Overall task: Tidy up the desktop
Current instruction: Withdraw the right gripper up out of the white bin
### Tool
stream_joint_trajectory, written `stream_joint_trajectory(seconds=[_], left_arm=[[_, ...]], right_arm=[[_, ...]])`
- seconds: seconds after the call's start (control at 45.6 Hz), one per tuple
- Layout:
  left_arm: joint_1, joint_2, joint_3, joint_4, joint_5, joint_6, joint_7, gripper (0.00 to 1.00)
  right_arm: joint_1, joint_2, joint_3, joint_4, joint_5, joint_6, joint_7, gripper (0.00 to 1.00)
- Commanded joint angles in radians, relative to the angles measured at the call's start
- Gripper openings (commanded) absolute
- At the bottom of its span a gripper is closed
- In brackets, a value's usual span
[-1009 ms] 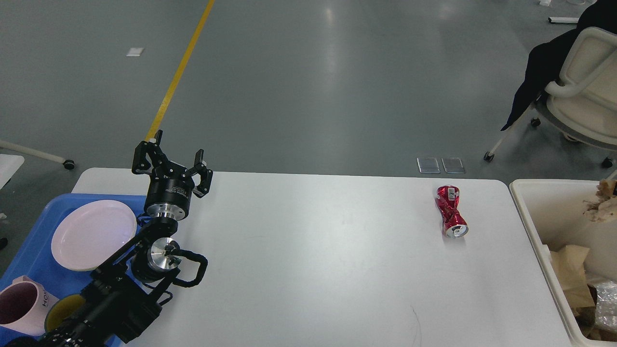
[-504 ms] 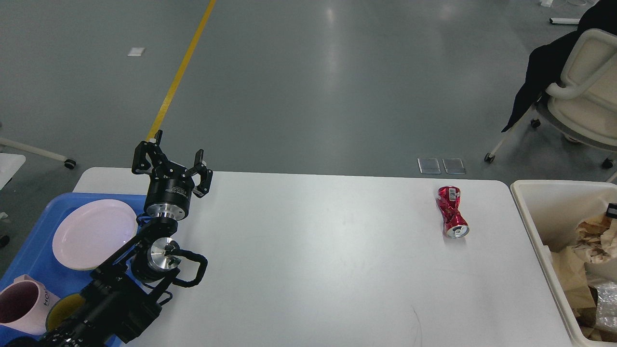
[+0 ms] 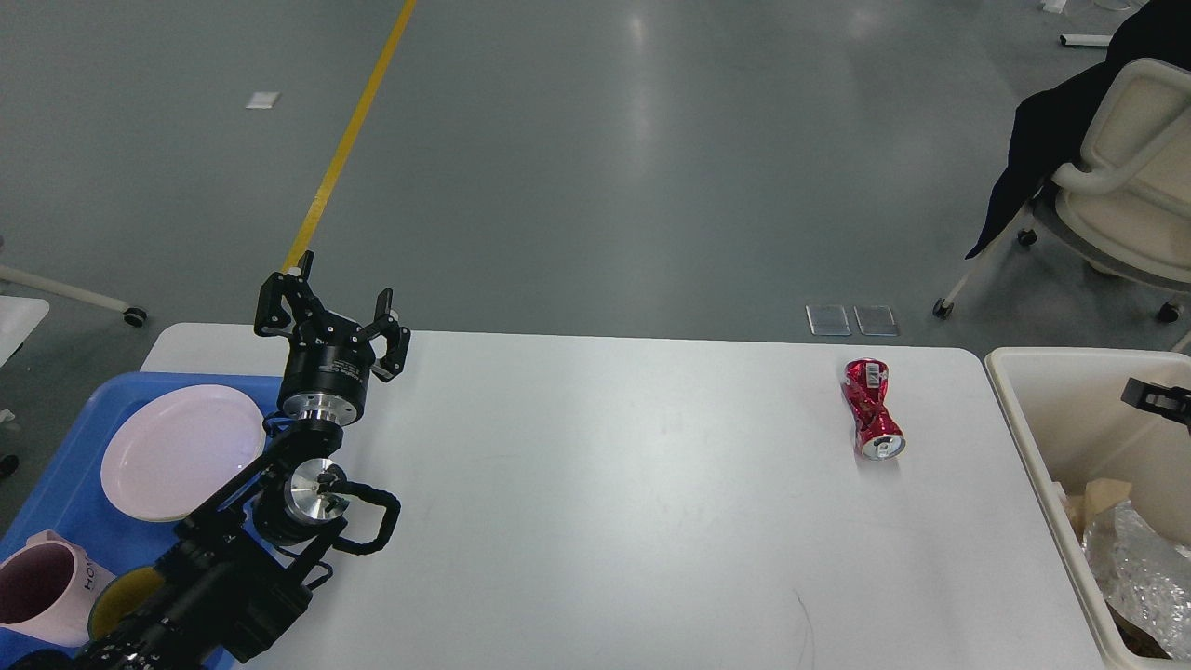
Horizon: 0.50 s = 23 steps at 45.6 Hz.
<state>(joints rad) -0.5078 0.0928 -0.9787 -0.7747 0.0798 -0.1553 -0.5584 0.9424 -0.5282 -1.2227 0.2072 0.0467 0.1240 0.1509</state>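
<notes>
The white desktop point(image 3: 605, 484) fills the middle of the head view. A crushed red can point(image 3: 872, 409) lies on it near the far right corner. My left gripper point(image 3: 337, 302) is open and empty, held level, pointing forward, above the desktop's far left part, beside the blue tray. Only a small black piece of my right gripper point(image 3: 1154, 398) shows at the right edge, above the cream bin. I cannot tell whether it is open or shut.
A blue tray point(image 3: 84, 419) at the left holds a pink plate point(image 3: 181, 451), a pink mug point(image 3: 42, 591) and a yellow cup point(image 3: 126, 600). The cream bin point(image 3: 1033, 428) at the right holds brown paper and clear plastic wrap. An office chair point(image 3: 1117, 195) stands far right.
The crumpled brown paper held above the bin at the right edge has dropped into it. A piece of my right gripper now shows there. The left arm and the can have not moved.
</notes>
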Motion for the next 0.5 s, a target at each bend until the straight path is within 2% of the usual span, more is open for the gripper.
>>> stream_joint_trajectory(seconds=[0.0, 0.197, 0.351, 0.482], left_arm=[[0.000, -0.001, 0.000, 0.000, 0.000, 0.000, 0.000, 0.96], [0.000, 0.001, 0.000, 0.000, 0.000, 0.000, 0.000, 0.96], [0.000, 0.001, 0.000, 0.000, 0.000, 0.000, 0.000, 0.96], [0.000, -0.001, 0.000, 0.000, 0.000, -0.001, 0.000, 0.96]], right_arm=[[0.240, -0.015, -0.001, 0.225, -0.007, 0.101, 0.001, 1.00], [0.580, -0.027, -0.014, 0.549, -0.010, 0.242, 0.001, 1.00], [0.915, -0.004, -0.069, 0.927, -0.085, 0.380, -0.001, 1.00], [1.104, 0.040, -0.070, 1.216, -0.126, 0.391, -0.002, 1.00]])
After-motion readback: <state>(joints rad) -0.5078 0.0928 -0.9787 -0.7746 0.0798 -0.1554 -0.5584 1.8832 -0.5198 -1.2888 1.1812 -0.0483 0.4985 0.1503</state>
